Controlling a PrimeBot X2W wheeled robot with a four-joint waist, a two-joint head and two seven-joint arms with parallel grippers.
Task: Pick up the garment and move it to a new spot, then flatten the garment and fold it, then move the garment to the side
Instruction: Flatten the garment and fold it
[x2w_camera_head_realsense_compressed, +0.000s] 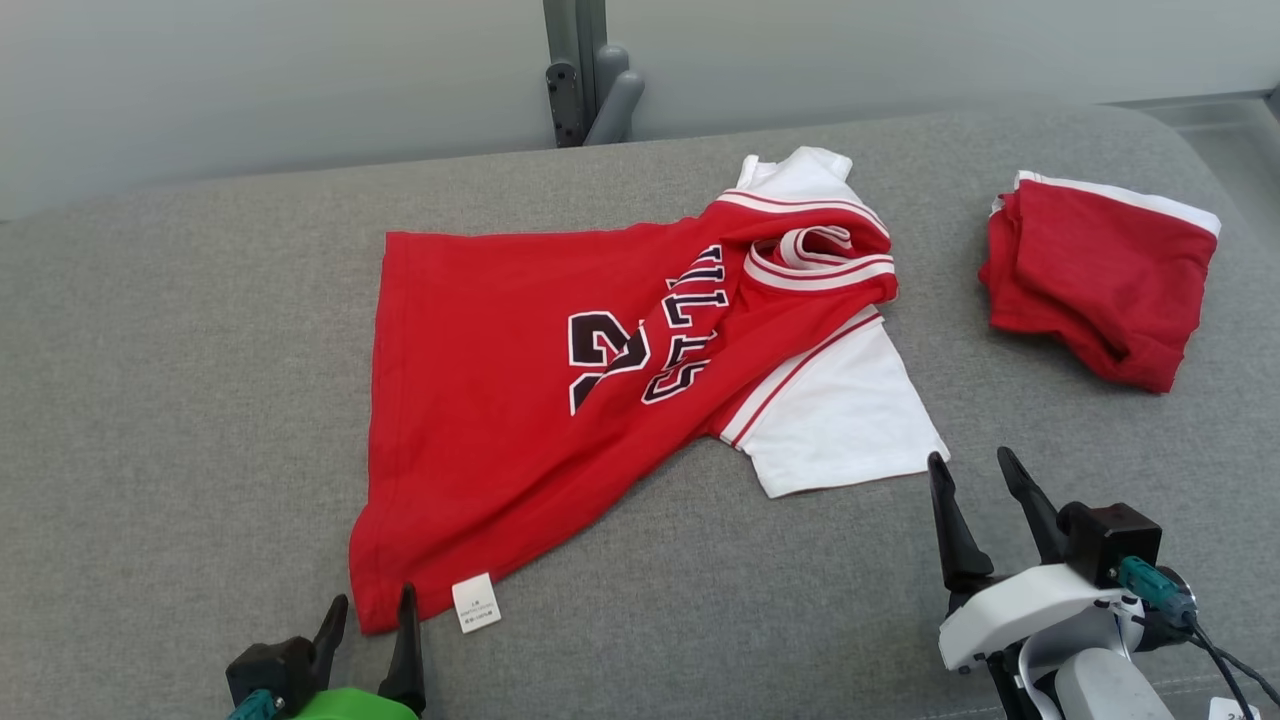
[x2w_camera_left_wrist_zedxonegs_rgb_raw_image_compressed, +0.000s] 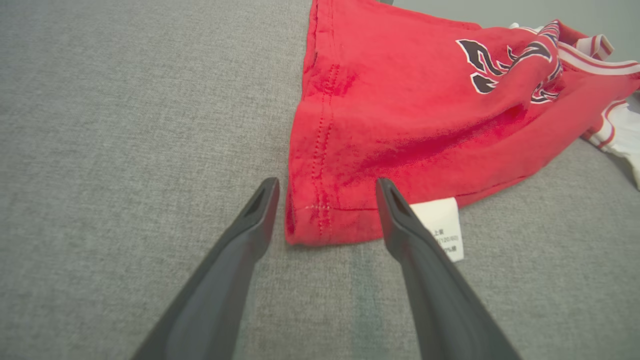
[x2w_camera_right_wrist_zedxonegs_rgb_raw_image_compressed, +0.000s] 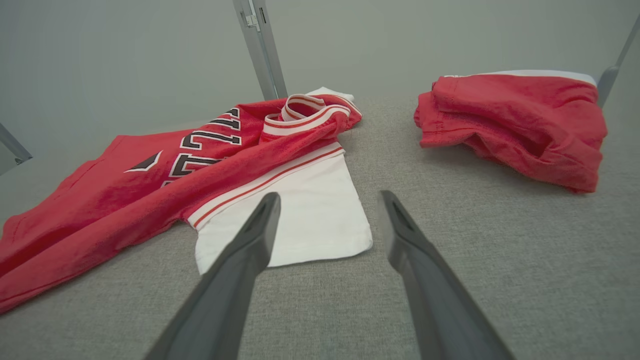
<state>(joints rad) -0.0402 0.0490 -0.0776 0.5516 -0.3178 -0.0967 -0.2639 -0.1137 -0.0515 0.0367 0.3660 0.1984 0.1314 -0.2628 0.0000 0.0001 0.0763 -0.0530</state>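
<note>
The garment (x2w_camera_head_realsense_compressed: 480, 400) is showing as soft, matt red knit cloth, its sleeve (x2w_camera_head_realsense_compressed: 850, 420) as smoother white fabric, and its label (x2w_camera_left_wrist_zedxonegs_rgb_raw_image_compressed: 442, 225) is looking papery (or thin woven tape; I cannot tell). The surface (x2w_camera_head_realsense_compressed: 150, 400) beneath is presenting a coarse, matt grey weave. The fingers (x2w_camera_left_wrist_zedxonegs_rgb_raw_image_compressed: 235, 260) of the left gripper (x2w_camera_left_wrist_zedxonegs_rgb_raw_image_compressed: 326, 184) are reading as dark, smooth plastic with a faint sheen.

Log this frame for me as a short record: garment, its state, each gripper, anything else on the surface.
garment: red-and-white jersey
state: spread out but rumpled, twisted near the collar, unfolded
left gripper: open, at the near hem corner beside the label, holding nothing
right gripper: open, just short of the near white sleeve, holding nothing
other: red bundle, apart to the right
surface: grey fabric
</note>
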